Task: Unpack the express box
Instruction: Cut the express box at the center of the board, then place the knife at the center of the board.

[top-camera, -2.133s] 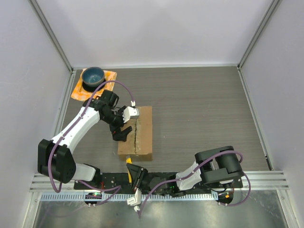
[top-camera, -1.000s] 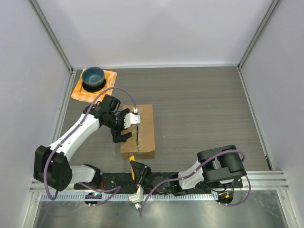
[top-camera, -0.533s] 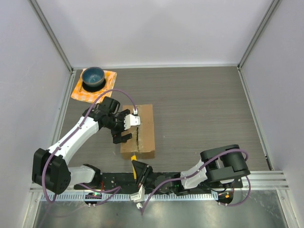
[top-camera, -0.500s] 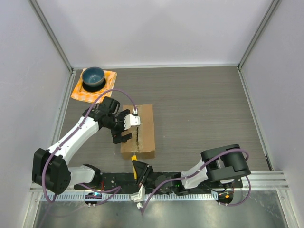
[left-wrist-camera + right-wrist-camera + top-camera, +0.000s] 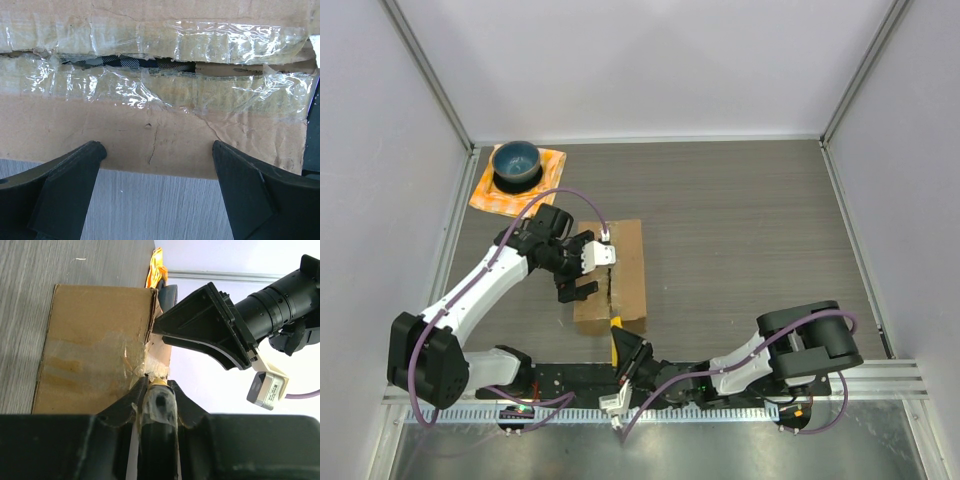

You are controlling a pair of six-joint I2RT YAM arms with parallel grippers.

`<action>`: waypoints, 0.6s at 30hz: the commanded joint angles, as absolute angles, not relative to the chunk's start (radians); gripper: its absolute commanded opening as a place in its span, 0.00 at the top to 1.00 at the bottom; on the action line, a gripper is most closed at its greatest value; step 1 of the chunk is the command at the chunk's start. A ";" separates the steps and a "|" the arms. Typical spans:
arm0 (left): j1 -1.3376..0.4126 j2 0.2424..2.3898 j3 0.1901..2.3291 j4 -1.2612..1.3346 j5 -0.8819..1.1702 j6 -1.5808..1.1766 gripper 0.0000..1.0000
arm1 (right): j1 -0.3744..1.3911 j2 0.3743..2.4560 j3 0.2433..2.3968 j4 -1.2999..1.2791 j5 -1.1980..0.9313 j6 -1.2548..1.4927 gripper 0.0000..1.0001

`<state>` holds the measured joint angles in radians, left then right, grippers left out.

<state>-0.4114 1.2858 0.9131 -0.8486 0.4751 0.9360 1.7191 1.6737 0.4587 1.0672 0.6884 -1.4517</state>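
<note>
The express box (image 5: 626, 262), a brown carton with shiny tape, lies left of centre on the table. In the left wrist view its top seam (image 5: 130, 64) is slit, and black-and-white checked cloth shows through. My left gripper (image 5: 582, 272) is open and straddles the box's left edge (image 5: 155, 150), its fingers (image 5: 75, 172) low beside the box. My right gripper (image 5: 620, 345) is shut on a yellow-tipped cutter (image 5: 159, 400) wrapped in tape. The cutter's tip touches the taped seam at the box's near end (image 5: 95, 335).
A blue bowl (image 5: 515, 160) sits on an orange cloth (image 5: 552, 160) at the far left corner. The cage posts and walls stand around the table. The left arm's camera and fingers (image 5: 205, 325) loom above the box in the right wrist view.
My right gripper has slid right and slightly forward with the cutter, at the box's near end. The left gripper has settled at the box's left edge and holds still.
</note>
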 commanded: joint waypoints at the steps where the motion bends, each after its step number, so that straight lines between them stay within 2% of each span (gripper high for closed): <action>1: -0.422 1.431 0.768 -0.894 0.238 0.994 0.00 | 1.747 1.620 0.477 1.108 0.741 -1.439 0.99; 5: -0.422 1.405 0.900 -0.946 0.262 0.910 0.00 | 1.711 1.563 0.517 1.123 0.796 -1.477 0.99; 8: -0.417 1.390 1.013 -1.011 0.320 0.855 0.00 | 1.692 1.525 0.540 1.227 0.874 -1.506 0.99; 13: -0.391 1.404 1.152 -1.104 0.480 0.828 0.00 | 1.599 1.499 0.604 1.638 0.986 -1.588 0.99; 15: -0.391 1.413 1.177 -1.112 0.503 0.813 0.00 | 1.508 1.435 0.629 1.666 1.075 -1.518 0.99; 17: -0.393 1.430 1.187 -1.117 0.531 0.808 0.00 | 1.332 1.379 0.644 1.652 1.180 -1.306 0.99; 18: -0.391 1.434 1.187 -1.117 0.535 0.804 0.00 | 1.274 1.326 0.640 1.538 1.208 -1.219 0.99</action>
<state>-0.3977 1.4151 1.1488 -1.0519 0.4725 0.8398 1.4925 1.4792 0.5938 1.1732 0.9745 -1.4780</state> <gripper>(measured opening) 0.996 0.249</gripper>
